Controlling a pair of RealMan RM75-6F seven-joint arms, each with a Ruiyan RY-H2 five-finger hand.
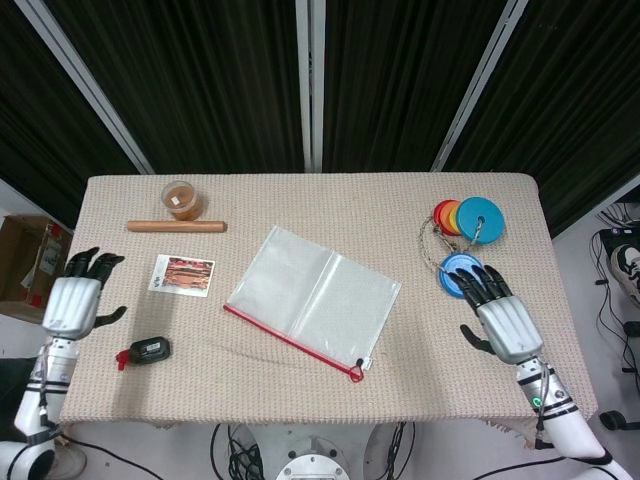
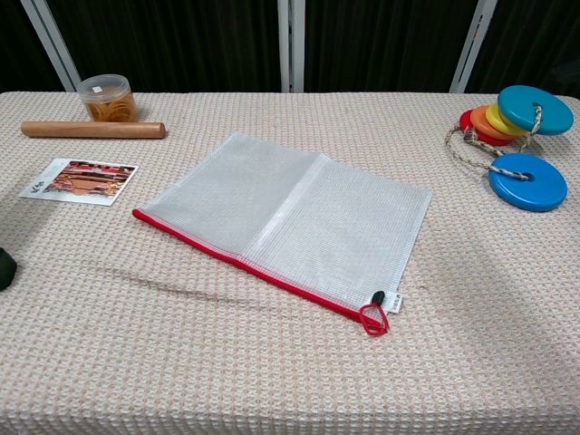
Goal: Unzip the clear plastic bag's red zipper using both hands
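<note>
The clear plastic bag (image 1: 315, 298) (image 2: 290, 213) lies flat on the middle of the table, free of both hands. Its red zipper (image 1: 290, 338) (image 2: 240, 260) runs along the near edge, with the red pull loop (image 1: 355, 372) (image 2: 372, 319) at the right end. My left hand (image 1: 72, 297) hovers at the table's left edge, fingers spread and holding nothing. My right hand (image 1: 500, 315) is over the right side of the table, fingers apart and empty. The chest view shows neither hand.
A picture card (image 1: 182, 274) (image 2: 82, 180), a wooden rod (image 1: 176, 226) (image 2: 92, 130) and a small jar (image 1: 181, 198) (image 2: 105, 97) sit at the back left. A black device (image 1: 148, 350) lies near the left front. Coloured discs on a cord (image 1: 462, 240) (image 2: 517, 136) sit at the right.
</note>
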